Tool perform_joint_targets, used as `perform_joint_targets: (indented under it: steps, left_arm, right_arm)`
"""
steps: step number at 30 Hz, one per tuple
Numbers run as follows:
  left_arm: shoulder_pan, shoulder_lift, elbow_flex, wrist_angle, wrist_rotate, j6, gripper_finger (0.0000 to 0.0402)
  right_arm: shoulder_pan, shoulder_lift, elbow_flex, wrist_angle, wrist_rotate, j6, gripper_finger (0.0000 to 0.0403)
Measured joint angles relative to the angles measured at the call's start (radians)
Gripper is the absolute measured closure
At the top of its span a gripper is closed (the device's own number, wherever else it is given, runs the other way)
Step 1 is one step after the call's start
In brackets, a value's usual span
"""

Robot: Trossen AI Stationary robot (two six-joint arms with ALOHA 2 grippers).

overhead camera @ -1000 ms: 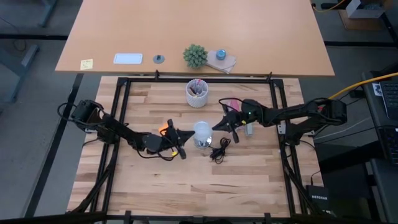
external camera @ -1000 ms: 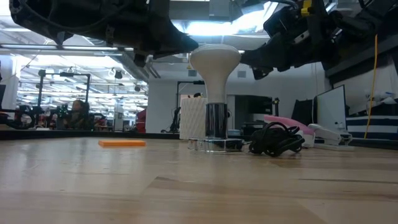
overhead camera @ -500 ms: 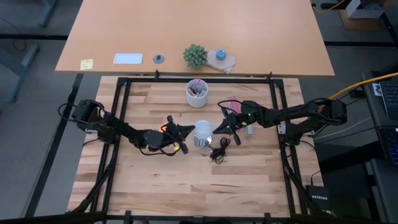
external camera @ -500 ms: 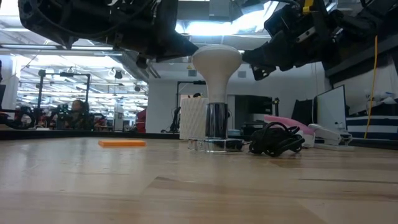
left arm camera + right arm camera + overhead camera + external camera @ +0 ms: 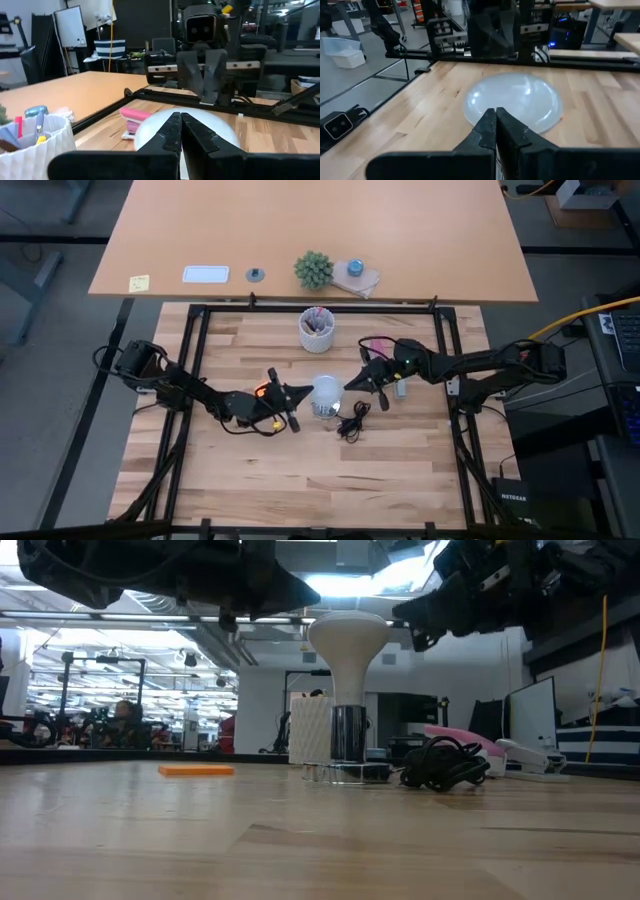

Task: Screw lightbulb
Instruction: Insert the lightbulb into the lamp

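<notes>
White lightbulb [image 5: 325, 391] sits btwn both arms' closed fingers [image 5: 176, 131].

Only one bit of readable text that I can find: "NETGEAR" printed in white on the small black box [image 5: 512, 492] sitting on the floor off the counter's right side, bottom corner of the high view. The yellow sticky note [image 5: 139, 282] on the far desk has marks on it, but they're way too tiny to make out.
</notes>
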Motion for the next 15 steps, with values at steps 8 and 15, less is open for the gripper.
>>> perform_joint_targets:
  steps: [8,15]
  left_arm:
    - [-0.050,-0.001,0.000,0.000,0.003,0.023,0.0400]
    - [-0.065,0.000,0.000,-0.092,0.099,-0.073,0.0400]
  right_arm:
    - [-0.001,-0.067,0.000,-0.027,0.133,-0.080,0.0398]
    - [-0.001,-0.036,0.000,-0.017,0.247,-0.109,0.0398]
